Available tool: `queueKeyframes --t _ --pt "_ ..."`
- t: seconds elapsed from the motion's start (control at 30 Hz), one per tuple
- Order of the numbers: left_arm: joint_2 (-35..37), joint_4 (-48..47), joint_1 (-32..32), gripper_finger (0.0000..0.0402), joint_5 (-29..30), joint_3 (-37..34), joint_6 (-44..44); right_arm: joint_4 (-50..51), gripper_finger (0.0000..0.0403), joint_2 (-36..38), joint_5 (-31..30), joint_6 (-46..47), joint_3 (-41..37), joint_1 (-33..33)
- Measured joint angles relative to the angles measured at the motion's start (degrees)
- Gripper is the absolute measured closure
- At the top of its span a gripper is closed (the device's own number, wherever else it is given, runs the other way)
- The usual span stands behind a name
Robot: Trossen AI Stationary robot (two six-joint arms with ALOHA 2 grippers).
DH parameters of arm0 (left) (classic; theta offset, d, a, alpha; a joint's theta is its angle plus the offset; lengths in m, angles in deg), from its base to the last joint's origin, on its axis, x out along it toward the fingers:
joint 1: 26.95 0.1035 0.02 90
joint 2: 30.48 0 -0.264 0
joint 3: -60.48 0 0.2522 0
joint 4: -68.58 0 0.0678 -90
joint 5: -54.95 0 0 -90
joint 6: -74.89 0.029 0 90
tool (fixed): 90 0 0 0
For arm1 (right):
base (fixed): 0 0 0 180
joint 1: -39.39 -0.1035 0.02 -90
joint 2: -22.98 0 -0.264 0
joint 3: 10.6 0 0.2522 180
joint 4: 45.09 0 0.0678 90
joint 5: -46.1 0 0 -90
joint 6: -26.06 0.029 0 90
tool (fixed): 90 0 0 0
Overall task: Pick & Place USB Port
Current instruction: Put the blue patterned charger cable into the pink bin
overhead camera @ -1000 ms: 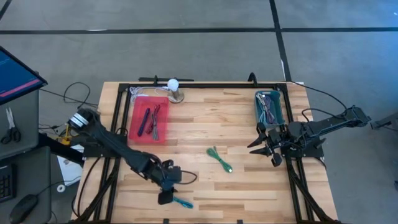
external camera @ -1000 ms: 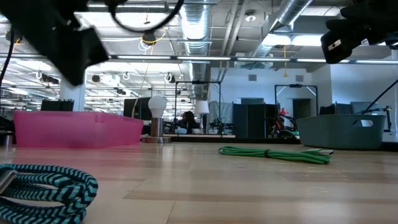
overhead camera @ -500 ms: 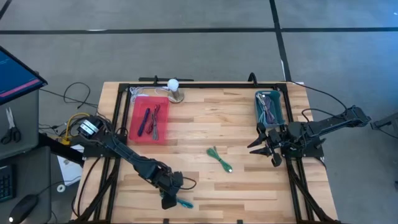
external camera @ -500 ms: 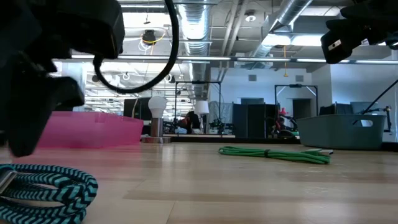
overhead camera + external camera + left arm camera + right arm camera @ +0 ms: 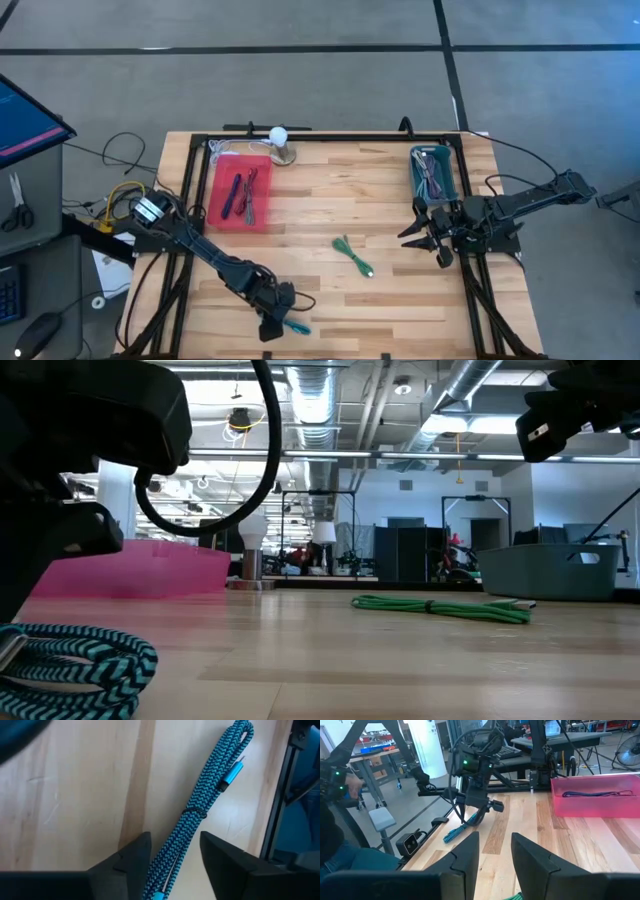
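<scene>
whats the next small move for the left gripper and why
Probably lower a little and close. The left gripper is open, its fingers straddling the blue cable on the table, with the cable not yet pinched. The right gripper waits by the grey bin.

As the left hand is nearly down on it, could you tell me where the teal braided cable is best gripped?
Grip the teal braided cable across its bundled middle, by the dark tie, coming straight down from above. It lies flat on the table as a long folded bundle, narrow enough there to fit between the fingers. The left hand is open and already straddles the bundle farther along, so closing there would probably work too.
</scene>
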Motion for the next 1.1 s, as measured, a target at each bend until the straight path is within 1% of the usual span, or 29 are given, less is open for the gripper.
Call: queueKeyframes --t 0.37,0.43,0.47,0.6,0.67,0.73,0.87,1.0,1.1 --pt "-0.04 0.64 0.09 0.0357 0.65 -2.79 0.23 0.00 0.0296 -0.01 0.01 -0.01 0.01 -0.02" --pt "0.00 0.85 0.09 0.0380 0.61 -3.02 1.43 0.00 0.0296 0.00 0.01 0.00 0.02 0.00" --pt "-0.02 1.09 0.09 0.0385 0.55 -3.02 2.22 0.00 0.0296 -0.02 0.01 0.00 0.02 0.00" --pt "1.30 1.77 0.39 0.0384 0.90 -3.15 5.30 0.00 0.0296 0.00 0.01 0.00 0.02 0.00" --pt "3.00 1.11 0.74 0.0384 2.41 -3.41 7.37 0.00 0.0296 -0.02 0.01 0.00 0.02 -0.02" --pt "5.55 -0.48 1.64 0.0385 4.43 -3.67 9.47 0.00 0.0296 0.00 0.01 0.00 0.02 0.00" --pt "13.23 -1.70 3.43 0.0386 9.67 -3.37 13.69 0.24 0.0296 0.00 0.01 0.00 0.02 -0.02" --pt "21.04 -8.76 5.10 0.0386 16.06 -3.45 17.72 0.98 0.0296 0.00 0.01 0.01 0.02 -0.01" --pt "26.82 -17.44 6.64 0.0386 22.30 -3.32 18.23 1.18 0.0296 0.00 0.01 0.00 0.02 -0.02"
